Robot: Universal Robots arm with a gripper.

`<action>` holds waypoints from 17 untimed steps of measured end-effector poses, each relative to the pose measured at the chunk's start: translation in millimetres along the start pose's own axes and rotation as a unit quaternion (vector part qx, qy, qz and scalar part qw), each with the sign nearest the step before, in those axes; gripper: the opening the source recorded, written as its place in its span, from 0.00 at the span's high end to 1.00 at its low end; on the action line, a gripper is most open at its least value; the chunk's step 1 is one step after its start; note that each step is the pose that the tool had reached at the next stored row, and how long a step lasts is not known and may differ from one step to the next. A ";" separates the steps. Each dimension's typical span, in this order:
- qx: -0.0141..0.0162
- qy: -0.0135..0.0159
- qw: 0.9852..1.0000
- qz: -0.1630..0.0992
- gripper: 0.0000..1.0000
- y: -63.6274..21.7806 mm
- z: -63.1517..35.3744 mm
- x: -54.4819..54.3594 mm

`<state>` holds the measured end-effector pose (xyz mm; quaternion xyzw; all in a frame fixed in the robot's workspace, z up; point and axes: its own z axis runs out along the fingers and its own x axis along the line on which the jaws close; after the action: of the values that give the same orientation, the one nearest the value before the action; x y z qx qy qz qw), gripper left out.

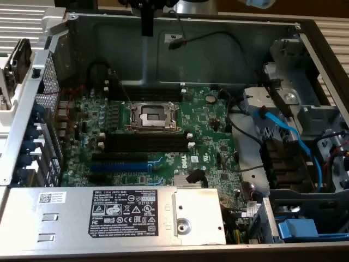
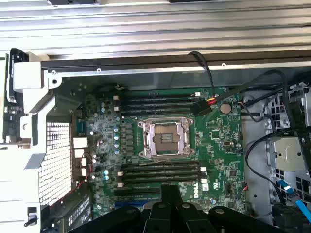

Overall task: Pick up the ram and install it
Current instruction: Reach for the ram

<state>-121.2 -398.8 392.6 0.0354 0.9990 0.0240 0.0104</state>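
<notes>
Ribbed pale metal sheeting (image 2: 155, 29) lies behind an open computer case (image 1: 218, 33), which is laid flat with its green circuit board (image 1: 207, 125) facing up. The claw (image 2: 171, 194) hangs well above the board with its fingers clenched together. Whether the ram is pinched between them cannot be told. A dark narrow bar (image 1: 147, 19) at the top of the exterior view could be a finger or the stick itself. The long black slots (image 1: 144, 143) beside the processor socket (image 1: 151, 116) stand empty, with white clips (image 1: 191, 146) at their ends.

The likeliest trouble is a snag. A black cable with a black plug and red and yellow wires hangs above one bank of slots, where it could catch anything lowered there. The socket is uncovered, so a slip sideways could damage it. A thin stick gripped this lightly might also tilt and jam against a clip rather than seat.

A grey power box (image 1: 125, 213) with a printed label fills the case's near side. Blue cables (image 1: 283, 131) loop through the drive bay on the exterior view's right, and a perforated metal cage (image 2: 56, 155) stands at the opposite end. Beyond the sheeting, little of the room can be made out.
</notes>
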 end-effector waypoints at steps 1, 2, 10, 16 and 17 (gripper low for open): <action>0.000 0.000 1.000 0.000 0.89 0.0 0.0 0.0; 0.000 0.000 1.000 0.000 0.89 0.0 0.0 0.0; 0.000 0.000 1.000 0.000 0.89 0.0 0.0 0.0; 0.001 0.000 1.000 0.000 0.89 0.8 -5.9 0.0; 0.000 0.000 1.000 0.000 0.89 1.3 -10.2 -0.1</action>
<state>-121.3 -397.9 402.8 0.0350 0.9991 0.0236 0.0099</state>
